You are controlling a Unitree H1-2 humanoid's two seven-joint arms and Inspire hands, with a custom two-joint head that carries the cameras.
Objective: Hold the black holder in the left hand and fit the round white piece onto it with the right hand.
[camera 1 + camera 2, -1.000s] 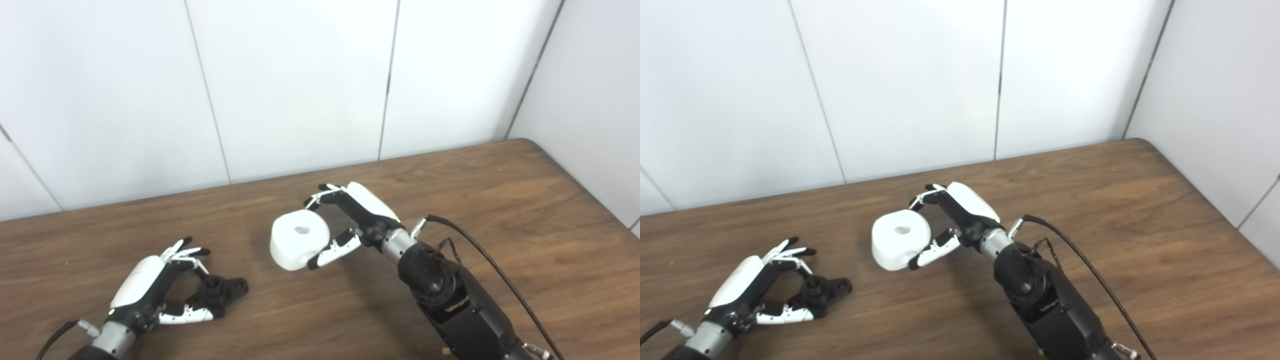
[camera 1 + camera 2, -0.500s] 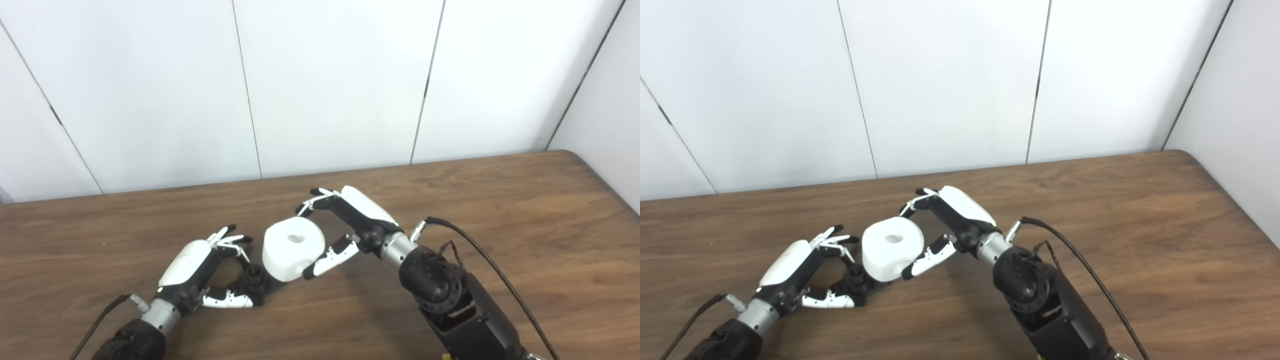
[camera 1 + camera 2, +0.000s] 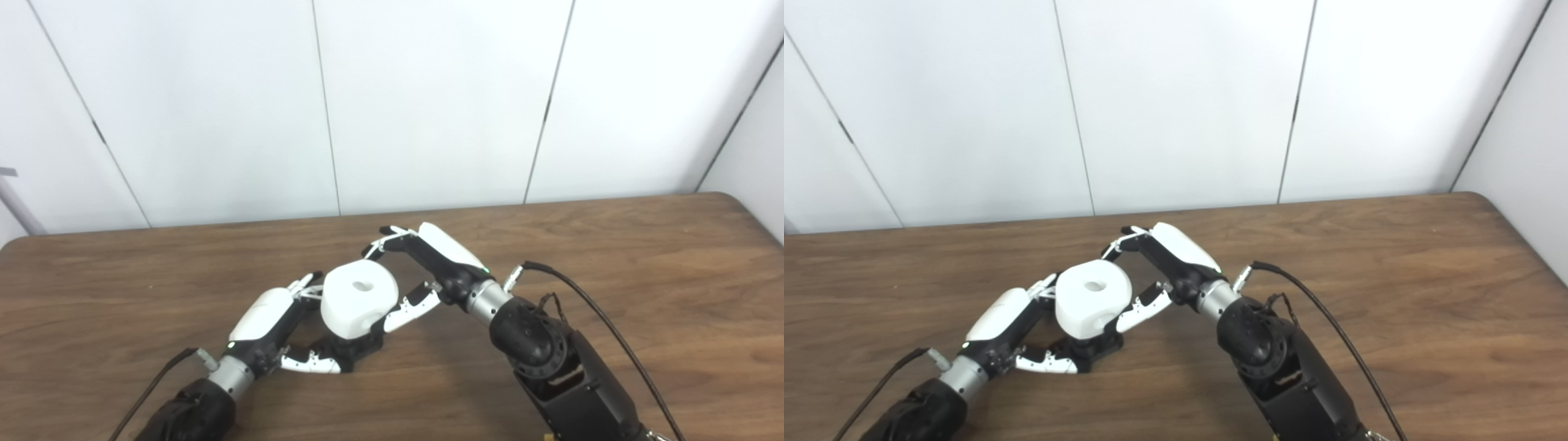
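The round white piece with a hole in its top is held between the thumb and fingers of my right hand. It hangs directly over the black holder, hiding the holder's post. My left hand is shut on the black holder, which rests on the wooden table. Only the holder's base shows beneath the white piece. Whether the white piece touches the holder I cannot tell. The same white piece and my right hand also show in the right eye view.
A black cable loops off my right forearm above the table. White wall panels stand behind the table's far edge. The table's right corner lies at the far right.
The camera has panned left. My left hand with the black holder and my right hand with the white piece have come together; the white piece now covers the holder's post.
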